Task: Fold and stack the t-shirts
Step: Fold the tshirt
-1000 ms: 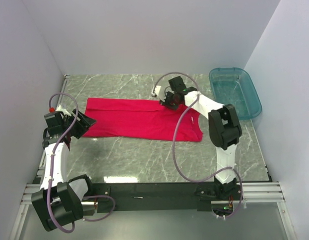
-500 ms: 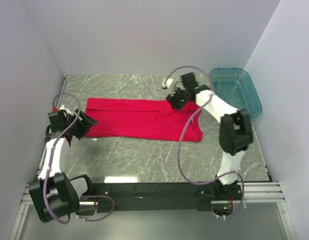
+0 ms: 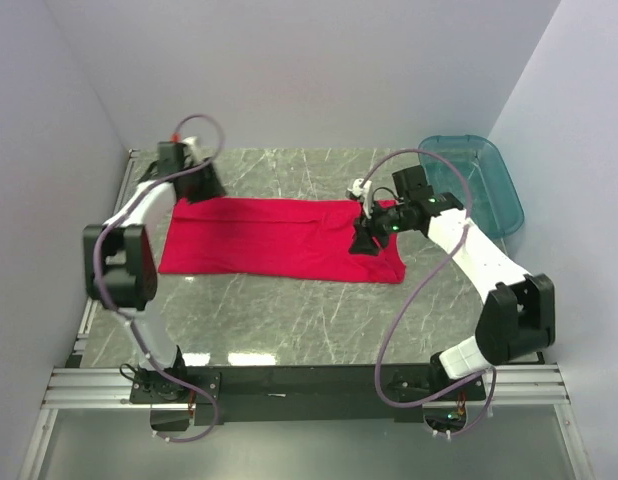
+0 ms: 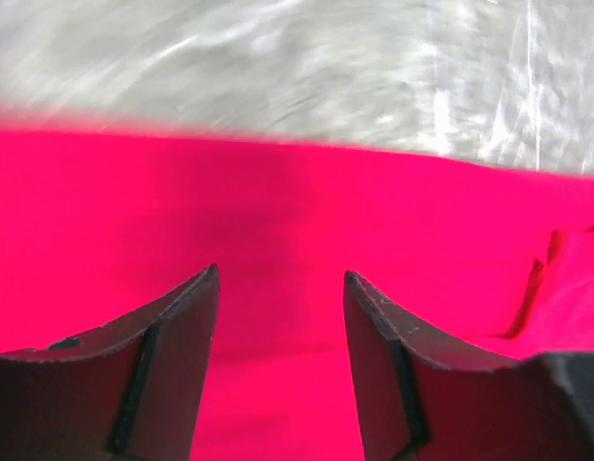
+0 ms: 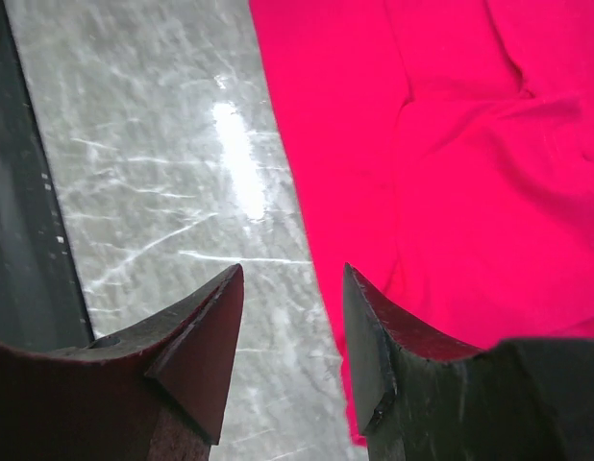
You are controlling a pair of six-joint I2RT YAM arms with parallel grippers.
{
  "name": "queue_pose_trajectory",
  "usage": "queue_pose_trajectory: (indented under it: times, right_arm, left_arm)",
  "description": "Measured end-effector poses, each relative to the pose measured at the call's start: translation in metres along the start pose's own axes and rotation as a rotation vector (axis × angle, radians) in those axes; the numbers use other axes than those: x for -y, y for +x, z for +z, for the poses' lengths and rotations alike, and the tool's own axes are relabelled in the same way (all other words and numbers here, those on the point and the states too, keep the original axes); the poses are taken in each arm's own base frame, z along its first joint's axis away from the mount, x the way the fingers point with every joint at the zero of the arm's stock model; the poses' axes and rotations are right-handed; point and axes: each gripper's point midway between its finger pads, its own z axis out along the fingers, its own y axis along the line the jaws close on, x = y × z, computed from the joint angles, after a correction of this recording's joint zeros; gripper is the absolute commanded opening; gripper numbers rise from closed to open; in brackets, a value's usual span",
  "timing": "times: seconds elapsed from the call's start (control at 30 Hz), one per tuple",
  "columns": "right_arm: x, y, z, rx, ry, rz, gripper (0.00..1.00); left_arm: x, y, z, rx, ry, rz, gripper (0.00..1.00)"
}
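Observation:
One red t-shirt (image 3: 279, 238) lies flat on the marble table as a long band folded lengthwise. My left gripper (image 3: 206, 185) is at its far left corner; in the left wrist view the open, empty gripper (image 4: 280, 274) hovers over red cloth (image 4: 278, 211) just inside the shirt's far edge. My right gripper (image 3: 366, 240) is over the shirt's right part; in the right wrist view the open, empty gripper (image 5: 292, 269) straddles the shirt's edge, with cloth (image 5: 451, 173) on one side and bare marble on the other.
A teal see-through tub (image 3: 469, 185) stands at the far right of the table. Grey marble table (image 3: 289, 320) runs in front of the shirt. White walls close in the left, back and right sides. A black rail (image 5: 18, 240) shows at the table's near edge.
My left arm has swung from the near left side up to the shirt's far left corner. My right gripper has moved from the shirt's far edge toward its near right part.

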Motion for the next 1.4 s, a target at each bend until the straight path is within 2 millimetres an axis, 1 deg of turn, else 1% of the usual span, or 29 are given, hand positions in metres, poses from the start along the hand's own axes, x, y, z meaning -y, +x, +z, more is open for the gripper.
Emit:
queue_pose_trajectory:
  times: [0.03, 0.07, 0.17, 0.27, 0.3, 0.43, 0.53, 0.67, 0.73, 0.9, 1.0, 1.07, 1.17, 1.27, 1.4]
  right_arm:
    - [-0.003, -0.002, -0.005, 0.017, 0.004, 0.000, 0.53]
    - [-0.006, -0.002, -0.009, 0.030, 0.007, 0.003, 0.53]
    - [-0.013, 0.001, -0.019, 0.057, 0.011, 0.017, 0.53]
    - [-0.009, 0.001, -0.025, 0.077, 0.020, 0.034, 0.53]
    - [-0.007, 0.002, -0.027, 0.082, 0.024, 0.043, 0.53]
    - [-0.002, 0.003, -0.032, 0.094, 0.035, 0.061, 0.53]
    - [-0.003, 0.005, -0.032, 0.097, 0.030, 0.067, 0.53]
    - [-0.004, 0.006, -0.031, 0.098, 0.020, 0.073, 0.53]
    - [-0.004, 0.006, -0.031, 0.100, 0.020, 0.074, 0.53]
    - [-0.002, 0.008, -0.034, 0.103, 0.025, 0.085, 0.53]
    - [0.000, 0.009, -0.036, 0.108, 0.029, 0.095, 0.53]
    - [0.000, 0.009, -0.037, 0.113, 0.029, 0.098, 0.53]
    - [0.000, 0.010, -0.038, 0.114, 0.025, 0.103, 0.53]
    - [-0.001, 0.010, -0.038, 0.113, 0.021, 0.104, 0.53]
    - [-0.001, 0.011, -0.038, 0.112, 0.019, 0.106, 0.53]
  left_arm:
    - [0.013, -0.003, 0.013, -0.006, 0.016, 0.072, 0.58]
    - [0.028, -0.001, 0.025, -0.023, 0.039, 0.150, 0.57]
    - [0.063, 0.011, 0.045, -0.058, 0.128, 0.333, 0.59]
    - [0.087, 0.019, 0.057, -0.077, 0.201, 0.492, 0.60]
    - [0.097, 0.018, 0.062, -0.072, 0.228, 0.548, 0.61]
    - [0.122, 0.010, 0.079, -0.053, 0.307, 0.676, 0.61]
    - [0.130, 0.013, 0.090, -0.064, 0.361, 0.735, 0.61]
    - [0.134, 0.033, 0.102, -0.119, 0.437, 0.774, 0.61]
    - [0.141, 0.045, 0.111, -0.146, 0.478, 0.787, 0.61]
    - [0.173, 0.074, 0.128, -0.191, 0.554, 0.828, 0.61]
    - [0.191, 0.083, 0.135, -0.192, 0.585, 0.848, 0.61]
    - [0.197, 0.086, 0.136, -0.193, 0.598, 0.853, 0.61]
    - [0.200, 0.083, 0.140, -0.184, 0.602, 0.850, 0.62]
    - [0.198, 0.079, 0.143, -0.175, 0.598, 0.847, 0.62]
    - [0.191, 0.081, 0.148, -0.186, 0.591, 0.838, 0.61]
